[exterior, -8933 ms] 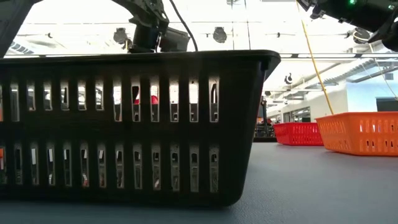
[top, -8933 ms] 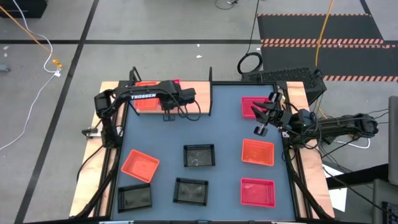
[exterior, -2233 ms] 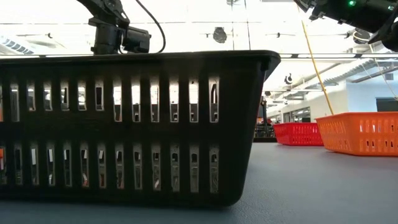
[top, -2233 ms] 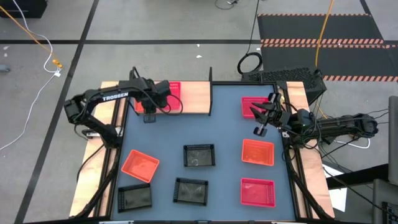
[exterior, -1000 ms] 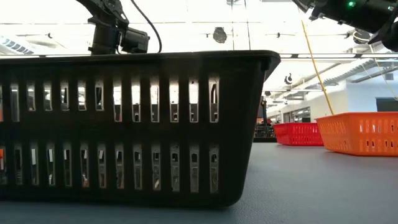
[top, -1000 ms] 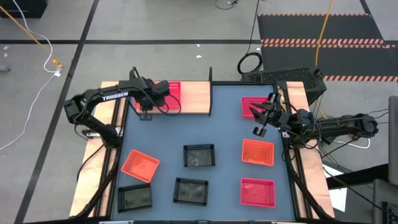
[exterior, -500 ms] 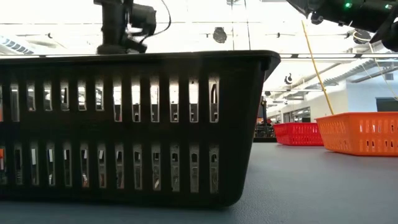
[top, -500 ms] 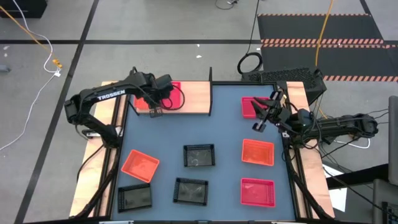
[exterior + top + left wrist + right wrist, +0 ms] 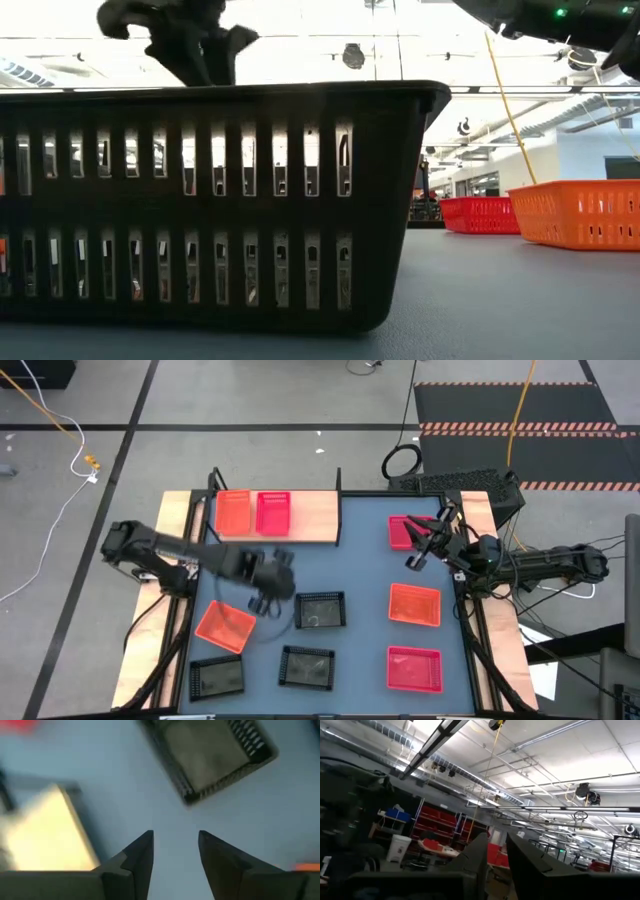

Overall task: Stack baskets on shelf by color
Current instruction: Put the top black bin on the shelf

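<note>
The shelf point(image 9: 312, 520) stands at the table's far left and bears an orange basket point(image 9: 233, 513) and a pink basket point(image 9: 273, 513) side by side. On the table lie an orange basket point(image 9: 224, 625), three black baskets point(image 9: 320, 610) point(image 9: 306, 667) point(image 9: 217, 677), two pink ones point(image 9: 400, 528) point(image 9: 414, 668) and another orange one point(image 9: 414, 604). My left gripper point(image 9: 265, 595) point(image 9: 175, 850) hangs open over bare table between the left orange basket and the middle black basket point(image 9: 215, 757). My right gripper point(image 9: 420, 550) point(image 9: 497, 855) hovers above the far right pink basket, a narrow gap between its fingers, nothing in it.
In the low view a black basket point(image 9: 210, 200) fills the near ground, with a pink basket point(image 9: 480, 213) and an orange one point(image 9: 585, 213) farther back on the right. Bare table lies between the shelf and the right-hand baskets.
My left gripper has left the shelf, where it stood by the two baskets. It has risen and swung toward the table's near edge and right, and now hangs over the table's middle left. Both baskets stay on the shelf.
</note>
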You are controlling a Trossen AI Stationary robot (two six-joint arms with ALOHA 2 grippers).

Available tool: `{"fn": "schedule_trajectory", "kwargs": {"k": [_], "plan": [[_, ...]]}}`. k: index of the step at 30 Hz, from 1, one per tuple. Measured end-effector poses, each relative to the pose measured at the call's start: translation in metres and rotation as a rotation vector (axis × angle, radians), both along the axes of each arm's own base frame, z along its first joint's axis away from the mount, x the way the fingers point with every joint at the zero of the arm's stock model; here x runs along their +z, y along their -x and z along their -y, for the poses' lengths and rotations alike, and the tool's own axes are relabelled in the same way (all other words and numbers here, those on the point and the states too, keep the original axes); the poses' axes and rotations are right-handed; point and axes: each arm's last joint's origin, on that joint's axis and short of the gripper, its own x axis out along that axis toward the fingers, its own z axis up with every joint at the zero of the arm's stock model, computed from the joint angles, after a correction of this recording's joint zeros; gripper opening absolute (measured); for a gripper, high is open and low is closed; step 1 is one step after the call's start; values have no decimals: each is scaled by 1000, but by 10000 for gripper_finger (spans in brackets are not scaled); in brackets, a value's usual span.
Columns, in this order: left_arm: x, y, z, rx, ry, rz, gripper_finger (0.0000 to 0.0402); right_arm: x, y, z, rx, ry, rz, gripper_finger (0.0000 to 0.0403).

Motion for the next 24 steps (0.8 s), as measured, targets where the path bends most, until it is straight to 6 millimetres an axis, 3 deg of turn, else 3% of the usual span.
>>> {"fn": "schedule_trajectory", "kwargs": {"k": [4, 10, 16, 24], "plan": [[-12, -7, 34, -155, -127, 81, 150, 1, 1, -1, 24, -1, 7, 66], [-46, -20, 69, -364, -246, 9, 150, 0, 1, -1, 55, -5, 8, 66], [-77, -29, 75, -422, -302, -98, 150, 0, 0, -1, 67, -19, 8, 66], [-93, -37, 62, -545, -385, -197, 145, -1, 0, -1, 57, -4, -7, 66]]}}
